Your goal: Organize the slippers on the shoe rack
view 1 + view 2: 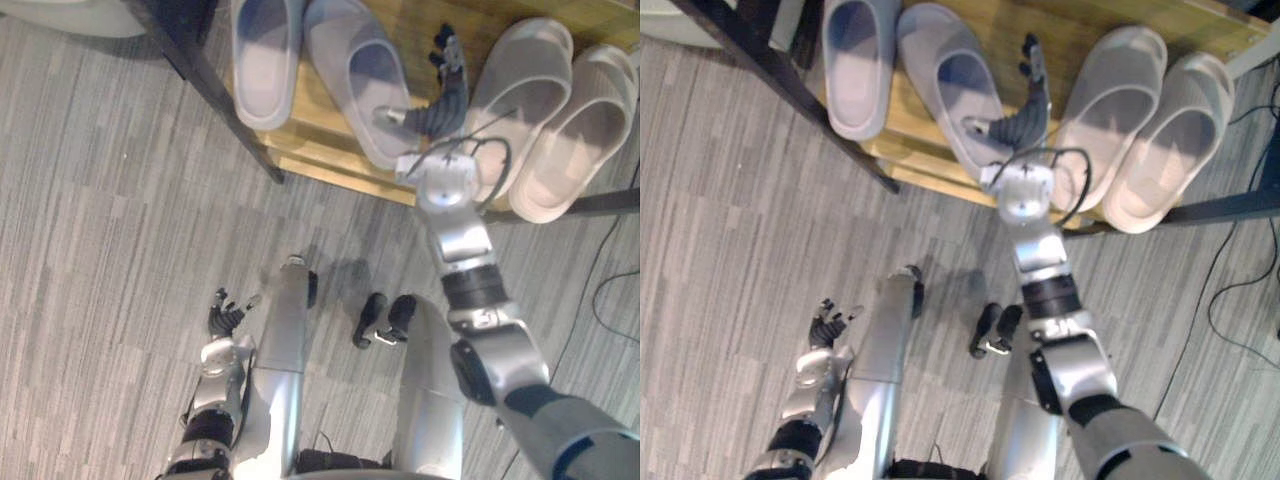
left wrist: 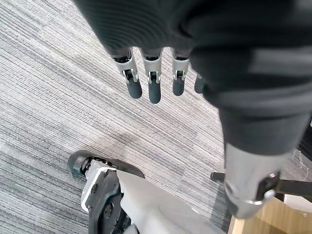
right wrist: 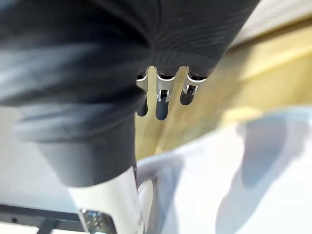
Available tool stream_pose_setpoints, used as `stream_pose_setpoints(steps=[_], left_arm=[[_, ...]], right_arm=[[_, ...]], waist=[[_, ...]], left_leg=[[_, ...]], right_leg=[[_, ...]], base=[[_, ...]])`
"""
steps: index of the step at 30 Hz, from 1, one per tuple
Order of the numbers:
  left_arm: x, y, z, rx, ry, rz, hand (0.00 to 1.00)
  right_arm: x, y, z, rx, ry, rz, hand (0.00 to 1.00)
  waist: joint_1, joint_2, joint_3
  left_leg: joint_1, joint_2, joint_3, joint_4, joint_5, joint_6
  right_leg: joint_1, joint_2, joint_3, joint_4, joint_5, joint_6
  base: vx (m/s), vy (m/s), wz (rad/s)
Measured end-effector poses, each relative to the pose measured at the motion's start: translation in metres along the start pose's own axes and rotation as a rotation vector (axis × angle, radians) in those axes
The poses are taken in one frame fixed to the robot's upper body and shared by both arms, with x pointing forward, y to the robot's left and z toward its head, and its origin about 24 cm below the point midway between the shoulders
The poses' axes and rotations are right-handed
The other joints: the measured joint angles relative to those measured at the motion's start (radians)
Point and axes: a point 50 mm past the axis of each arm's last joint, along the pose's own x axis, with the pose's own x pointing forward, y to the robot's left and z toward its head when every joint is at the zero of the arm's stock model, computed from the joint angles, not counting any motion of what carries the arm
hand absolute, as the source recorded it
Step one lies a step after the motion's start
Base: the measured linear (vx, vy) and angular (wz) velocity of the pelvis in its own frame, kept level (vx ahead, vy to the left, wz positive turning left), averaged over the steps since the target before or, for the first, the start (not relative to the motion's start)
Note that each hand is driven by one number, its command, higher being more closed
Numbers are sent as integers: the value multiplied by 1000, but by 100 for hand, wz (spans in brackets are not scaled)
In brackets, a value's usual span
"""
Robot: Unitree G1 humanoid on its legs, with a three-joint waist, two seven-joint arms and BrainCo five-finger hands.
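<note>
Two lavender-grey slippers point(image 1: 265, 60) point(image 1: 360, 85) lie side by side on the wooden shelf point(image 1: 330, 165) of the shoe rack, the right one angled outward. A pair of beige slippers point(image 1: 520, 85) point(image 1: 580, 130) lies to their right. My right hand point(image 1: 440, 100) reaches over the shelf between the angled lavender slipper and the nearer beige one, fingers straight and thumb spread toward the lavender slipper point(image 3: 234, 185), holding nothing. Down by my side, my left hand point(image 1: 225, 315) hangs over the carpet with relaxed fingers point(image 2: 153, 85).
A black frame bar point(image 1: 215, 85) of the rack slants down to the shelf's front left corner. Another dark bar point(image 1: 605, 203) runs under the beige pair at the right. Grey striped carpet point(image 1: 110, 200) covers the floor before the rack.
</note>
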Motion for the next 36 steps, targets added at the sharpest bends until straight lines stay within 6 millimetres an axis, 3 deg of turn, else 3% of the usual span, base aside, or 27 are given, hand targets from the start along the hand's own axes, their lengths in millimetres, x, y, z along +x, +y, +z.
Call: stream_pose_setpoints(steps=[8,19,26,36], left_arm=[[1,2,-1,-3,13,13,0],[2,0,1,7,14,19,0],[3,-1,2,7,12,27,0],[4,-12,7,27,4,10,0]], right_arm=[[-17,11,-18,192,100,27,0],[-20,17,-18,370,131,53,0],[-19,28,-12,459,142,74,0],[-1,43,21,524,72,105,0]], waist=[[0,-11,-6],[4,-11,-6],[7,-11,-6],[41,-8,-4]], left_leg=[[11,-1,-4,-11,4,-7],[16,-4,-14,-28,5,-8],[18,-3,-20,-36,10,-18],[6,-15,-43,-39,12,-20]], right_leg=[[15,0,-7,-12,1,-3],[23,1,-18,-26,2,-3],[28,4,-24,-35,1,-3],[31,-1,-46,-39,-1,-4]], base=[[0,0,0],[3,2,1],[0,0,0],[1,6,5]])
